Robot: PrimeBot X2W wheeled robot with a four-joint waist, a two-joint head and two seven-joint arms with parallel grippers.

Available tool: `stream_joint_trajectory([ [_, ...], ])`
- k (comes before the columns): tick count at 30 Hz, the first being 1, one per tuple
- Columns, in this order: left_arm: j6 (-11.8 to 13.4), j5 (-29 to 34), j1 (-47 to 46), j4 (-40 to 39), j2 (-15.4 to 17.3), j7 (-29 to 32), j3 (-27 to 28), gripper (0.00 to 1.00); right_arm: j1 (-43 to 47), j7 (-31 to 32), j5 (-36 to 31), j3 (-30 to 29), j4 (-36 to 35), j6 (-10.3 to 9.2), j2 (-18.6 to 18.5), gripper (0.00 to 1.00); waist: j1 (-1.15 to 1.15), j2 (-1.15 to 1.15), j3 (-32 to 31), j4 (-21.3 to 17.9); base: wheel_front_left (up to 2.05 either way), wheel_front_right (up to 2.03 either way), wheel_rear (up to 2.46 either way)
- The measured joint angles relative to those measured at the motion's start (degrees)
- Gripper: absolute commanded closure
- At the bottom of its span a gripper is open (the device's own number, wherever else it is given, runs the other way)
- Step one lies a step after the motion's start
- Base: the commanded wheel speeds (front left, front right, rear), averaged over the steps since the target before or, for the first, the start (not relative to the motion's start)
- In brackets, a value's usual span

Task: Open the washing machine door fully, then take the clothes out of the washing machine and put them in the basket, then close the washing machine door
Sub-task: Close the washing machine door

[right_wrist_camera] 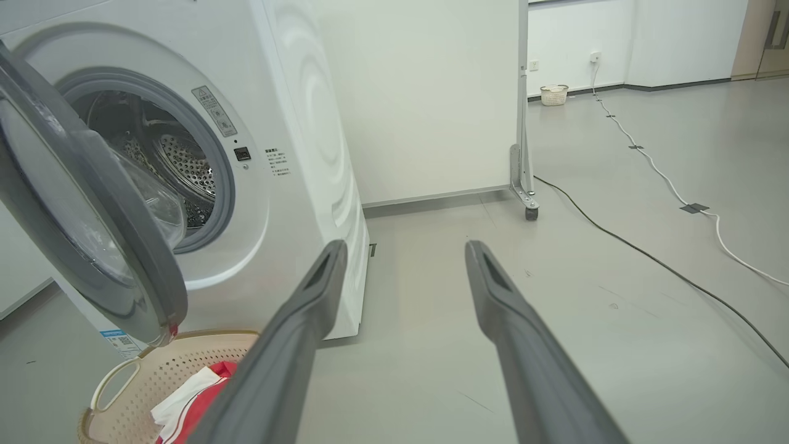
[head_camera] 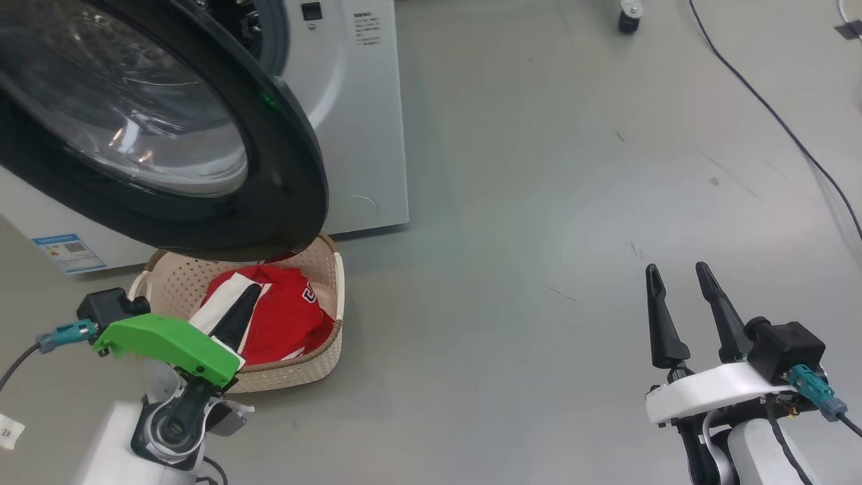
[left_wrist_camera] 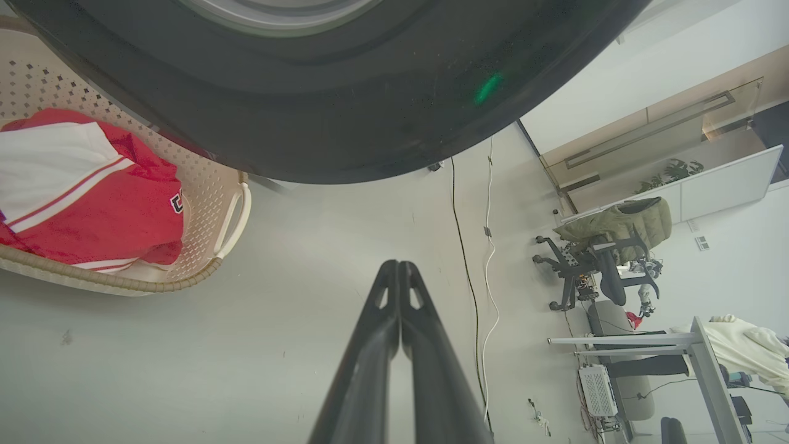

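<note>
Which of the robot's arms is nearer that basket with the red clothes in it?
Left. The left gripper, jaws shut, hangs right by the basket, overlapping the clothes in the head view. The right gripper, jaws open, sits far off to its right over bare floor.

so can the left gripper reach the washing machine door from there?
Likely yes. The left gripper, shut and empty, points toward the black rim of the washing machine door with nothing in between; the basket of clothes lies off to the side.
</note>
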Motion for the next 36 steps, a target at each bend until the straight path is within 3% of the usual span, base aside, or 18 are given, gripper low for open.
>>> stream_joint_trajectory([
  [7, -0.63, 9.40, 2.84, -2.59, 2.82, -7.22, -2.36, 1.00, 1.24, 0.00, -0.44, -0.29, -0.03, 0.00, -0.63, 0.00, 0.00, 0.00, -2.35, 4.22, 0.00, 0.00, 0.00],
  [26, -0.66, 26.10, 12.20, -9.29, 6.86, -28.05, -3.55, 1.00, 3.95, 0.00, -0.69, -0.09, -0.52, 0.00, -0.88, 0.00, 0.00, 0.00, -7.26, 11.14, 0.00, 0.00, 0.00],
  [34, 0.76, 33.82, 15.87, -10.36, 8.70, -29.17, -3.63, 1.00, 4.20, 0.00, -0.69, 0.96, -0.53, 0.00, -0.79, 0.00, 0.00, 0.00, -7.86, 12.14, 0.00, 0.00, 0.00],
  [36, 1.78, 37.12, 16.45, -11.12, 9.09, -29.17, -3.83, 0.01, 4.47, 0.00, -0.69, 1.00, -0.53, 0.00, -0.78, 0.00, 0.00, 0.00, -7.83, 12.21, 0.00, 0.00, 0.00],
])
